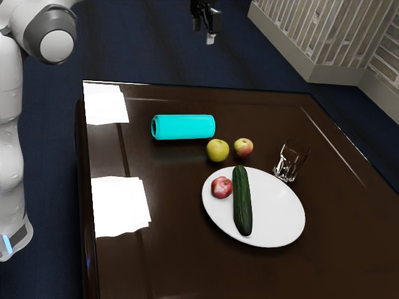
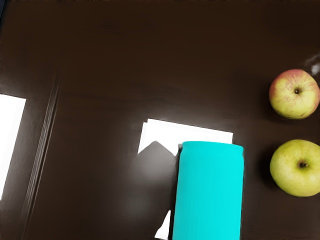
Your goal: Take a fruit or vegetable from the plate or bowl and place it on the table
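High above the table's far side, the gripper [image 1: 204, 31] hangs open in the exterior view, nothing between its fingers. Below and nearer the camera, the white plate [image 1: 277, 215] holds a dark green cucumber [image 1: 242, 202] and a red apple [image 1: 221, 187], the apple close beside the cucumber. Two more apples rest on the table past the plate: a yellow-green apple [image 1: 217, 150] and a red-yellow apple [image 1: 244, 147]. The wrist view has the yellow-green apple [image 2: 299, 167] and the red-yellow apple [image 2: 295, 94] as well.
A cyan cylinder [image 1: 183, 127] lies on the dark table [image 1: 168, 268] beside the yellow-green apple; the wrist view shows this cylinder [image 2: 209, 192] too. A clear glass [image 1: 290, 160] stands by the plate's far edge. Bright white patches [image 1: 120, 205] mark the table toward the arm's base.
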You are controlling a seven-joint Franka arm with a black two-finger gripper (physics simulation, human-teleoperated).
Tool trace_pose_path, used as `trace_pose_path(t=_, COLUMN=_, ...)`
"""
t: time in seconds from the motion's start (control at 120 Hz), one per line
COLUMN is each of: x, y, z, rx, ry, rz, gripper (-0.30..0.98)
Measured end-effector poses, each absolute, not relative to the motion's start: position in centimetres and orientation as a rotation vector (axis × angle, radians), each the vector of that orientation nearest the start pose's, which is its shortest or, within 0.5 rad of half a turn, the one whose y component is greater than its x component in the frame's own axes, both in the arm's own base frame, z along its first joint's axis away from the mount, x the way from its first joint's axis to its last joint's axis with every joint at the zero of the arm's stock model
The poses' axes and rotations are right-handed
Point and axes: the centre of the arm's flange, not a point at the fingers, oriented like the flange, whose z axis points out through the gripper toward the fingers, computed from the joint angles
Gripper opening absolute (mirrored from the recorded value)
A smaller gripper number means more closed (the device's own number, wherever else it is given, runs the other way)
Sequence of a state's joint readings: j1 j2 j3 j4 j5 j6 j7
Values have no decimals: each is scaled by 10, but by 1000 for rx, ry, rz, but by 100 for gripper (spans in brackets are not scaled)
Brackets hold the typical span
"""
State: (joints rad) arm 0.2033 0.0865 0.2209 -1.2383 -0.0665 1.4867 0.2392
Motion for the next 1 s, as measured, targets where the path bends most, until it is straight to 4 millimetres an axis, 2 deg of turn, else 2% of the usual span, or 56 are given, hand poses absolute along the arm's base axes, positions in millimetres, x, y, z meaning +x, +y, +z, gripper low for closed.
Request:
trace_pose_path(t=0.175, x=522, y=217, z=724, rx=-3112, ry=-256, rz=-267, gripper=67)
trace_pose_path(t=0.233, x=516, y=215, z=741, rx=-3094, ry=-249, rz=-308, gripper=67)
trace_pose_path(t=0.25, x=514, y=214, z=748, rx=-3084, ry=-245, rz=-325, gripper=67)
trace_pose_path(t=0.283, x=487, y=193, z=824, rx=-2996, ry=-211, rz=-545, gripper=67)
trace_pose_path(t=0.3, x=473, y=177, z=851, rx=-2967, ry=-182, rz=-619, gripper=67)
trace_pose_path(t=0.325, x=472, y=158, z=858, rx=-2965, ry=-137, rz=-628, gripper=67)
trace_pose_path(t=0.375, x=502, y=126, z=829, rx=-3006, ry=-48, rz=-513, gripper=67)
trace_pose_path(t=0.408, x=517, y=95, z=814, rx=-3030, ry=34, rz=-445, gripper=67)
trace_pose_path(t=0.483, x=532, y=9, z=793, rx=-3056, ry=257, rz=-334, gripper=67)
trace_pose_path(t=0.517, x=538, y=-22, z=774, rx=-3065, ry=334, rz=-249, gripper=67)
trace_pose_path(t=0.533, x=535, y=-33, z=757, rx=-3075, ry=368, rz=-187, gripper=67)
trace_pose_path(t=0.567, x=499, y=-53, z=718, rx=-3133, ry=454, rz=-61, gripper=67)
trace_pose_path(t=0.583, x=476, y=-55, z=702, rx=-3158, ry=474, rz=-22, gripper=66)
trace_pose_path(t=0.617, x=432, y=-27, z=678, rx=-3188, ry=342, rz=10, gripper=66)
trace_pose_path(t=0.633, x=409, y=-24, z=673, rx=-3182, ry=274, rz=-5, gripper=66)
trace_pose_path(t=0.675, x=375, y=-43, z=663, rx=-3149, ry=215, rz=-41, gripper=66)
trace_pose_path(t=0.733, x=348, y=-82, z=645, rx=-3087, ry=225, rz=-72, gripper=66)
trace_pose_path(t=0.767, x=350, y=-103, z=636, rx=-3067, ry=261, rz=-64, gripper=66)
trace_pose_path(t=0.783, x=358, y=-111, z=631, rx=-3069, ry=283, rz=-44, gripper=67)
trace_pose_path(t=0.825, x=381, y=-125, z=617, rx=-3080, ry=332, rz=5, gripper=66)
trace_pose_path(t=0.875, x=395, y=-138, z=605, rx=-3076, ry=369, rz=7, gripper=67)
trace_pose_path(t=0.933, x=410, y=-141, z=587, rx=-3084, ry=380, rz=4, gripper=67)
trace_pose_path(t=1.0, x=422, y=-135, z=556, rx=-3092, ry=360, rz=-7, gripper=67)
